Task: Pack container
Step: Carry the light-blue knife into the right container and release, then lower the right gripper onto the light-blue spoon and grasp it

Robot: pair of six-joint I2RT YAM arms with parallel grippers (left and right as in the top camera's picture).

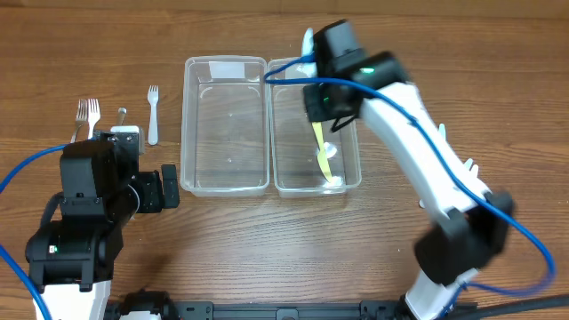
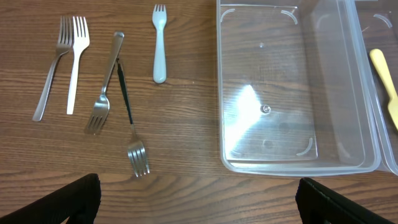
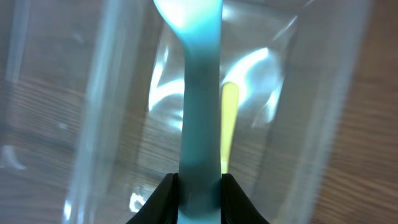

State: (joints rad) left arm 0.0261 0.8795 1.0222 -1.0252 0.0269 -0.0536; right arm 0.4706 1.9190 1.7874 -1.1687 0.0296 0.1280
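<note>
Two clear plastic containers stand side by side, the left one [image 1: 225, 124] empty and the right one [image 1: 316, 133] holding a yellow utensil [image 1: 324, 156]. My right gripper [image 3: 199, 186] is shut on a teal plastic utensil [image 3: 200, 112] and hangs over the right container; the yellow utensil [image 3: 229, 124] shows below it. My left gripper [image 2: 196, 199] is open and empty above the table, near the left container's [image 2: 292, 81] front corner. Several forks lie left of the containers: two metal forks [image 2: 106, 93], a metal and a white fork [image 2: 65, 62], and a pale blue fork [image 2: 160, 43].
The forks lie in a loose group at the left of the table [image 1: 116, 116]. The right arm reaches across from the front right corner. Bare wood lies in front of the containers.
</note>
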